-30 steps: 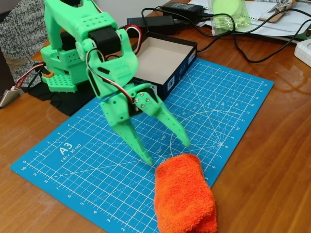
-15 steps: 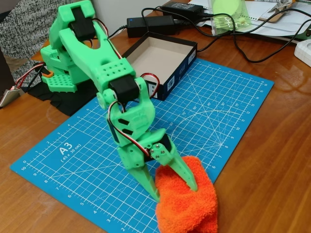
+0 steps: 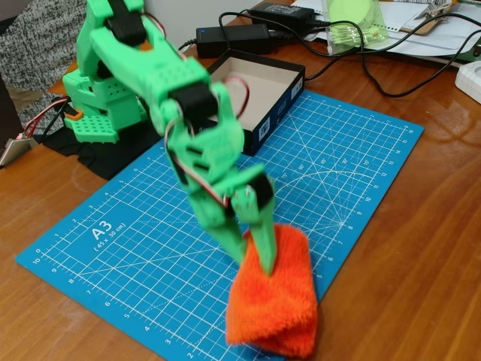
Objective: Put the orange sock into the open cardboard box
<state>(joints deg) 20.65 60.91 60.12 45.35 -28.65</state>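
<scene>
Wooden tabletop (image 3: 421, 248) carries a blue cutting mat (image 3: 143, 248), and the orange sock (image 3: 274, 297) lies at the mat's near edge, its lower end overhanging onto bare wood. Pinching the sock's upper left part, the green gripper (image 3: 252, 256) has its two fingers pressed into the fluff. Open mat stretches to the left and up to the right of the sock. Farther back, the open cardboard box (image 3: 282, 101) sits at the mat's far edge, well apart from the sock, tan inside. Behind it, black adapters (image 3: 237, 37) and cables (image 3: 353, 56) crowd the table.
</scene>
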